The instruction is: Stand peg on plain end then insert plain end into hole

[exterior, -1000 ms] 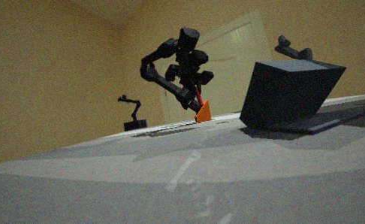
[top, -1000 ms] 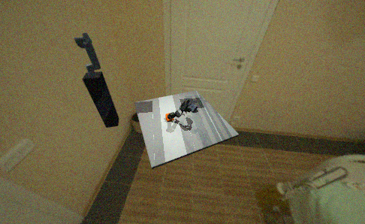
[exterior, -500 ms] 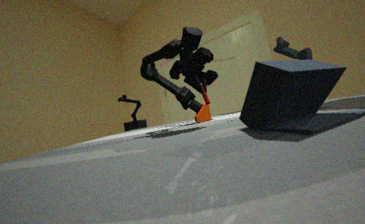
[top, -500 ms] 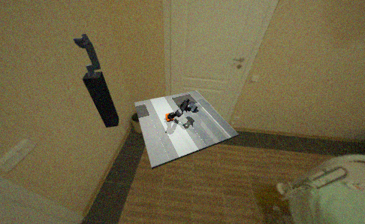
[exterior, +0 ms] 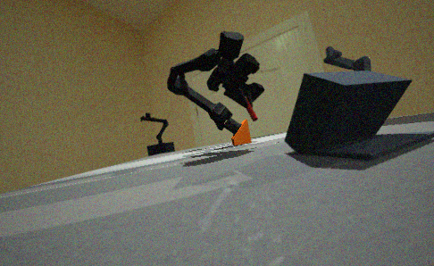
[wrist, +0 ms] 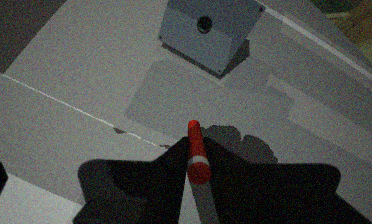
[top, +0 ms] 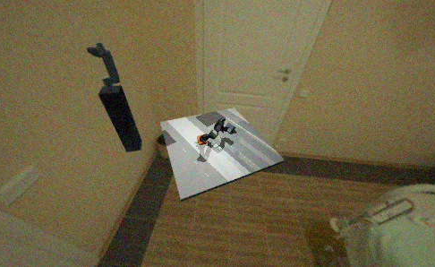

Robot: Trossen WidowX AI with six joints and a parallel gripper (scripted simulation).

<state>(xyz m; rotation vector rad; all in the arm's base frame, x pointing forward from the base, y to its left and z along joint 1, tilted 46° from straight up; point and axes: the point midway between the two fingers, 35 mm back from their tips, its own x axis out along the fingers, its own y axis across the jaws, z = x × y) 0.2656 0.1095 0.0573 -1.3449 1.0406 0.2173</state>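
The red peg [wrist: 197, 150] is pinched at its white-banded end by the gripper [wrist: 198, 165] and carried above the table [wrist: 88, 65]. Its plain end is aimed outward, toward the hole [wrist: 204, 23] in the sloped panel [wrist: 188, 37], apparently for insertion.

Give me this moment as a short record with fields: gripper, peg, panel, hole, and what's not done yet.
gripper: shut on the peg, raised above the table
peg: red, white band by the fingers, plain end pointing out ahead
panel: sloped grey block on the table, ahead of the peg
hole: dark, unfilled, in the panel's face
not yet done: peg tip apart from the hole; insertion and release remain
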